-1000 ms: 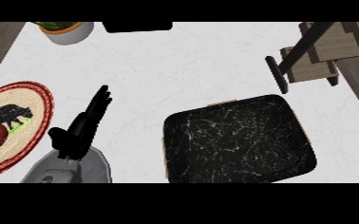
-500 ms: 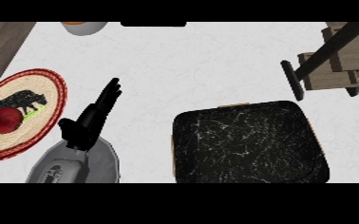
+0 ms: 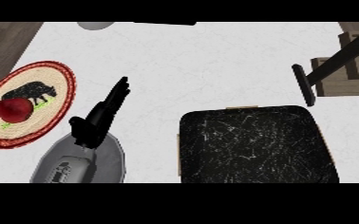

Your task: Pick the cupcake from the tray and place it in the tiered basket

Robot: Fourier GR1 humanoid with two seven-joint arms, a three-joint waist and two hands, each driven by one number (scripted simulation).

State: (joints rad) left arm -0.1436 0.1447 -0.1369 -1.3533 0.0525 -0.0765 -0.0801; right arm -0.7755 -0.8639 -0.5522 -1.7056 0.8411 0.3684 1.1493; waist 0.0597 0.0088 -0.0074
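Note:
A black marbled tray lies at the lower right of the white counter, and no cupcake shows on its visible surface. At the right edge stands part of the tiered basket, a wooden frame with a black bar in front of it. My left hand rises from the lower left, open, with straight fingers pointing up and to the right. It holds nothing and hangs left of the tray, apart from it. My right hand shows nowhere.
A woven round plate with a red rim and a black animal figure lies at the left edge, with a red round thing on it. A pale plant pot and a dark object sit at the far edge.
Everything has slid to the right in the view: the plate shows more, and the tray and basket sit nearer the right edge. My left hand stays open and has drifted slightly right.

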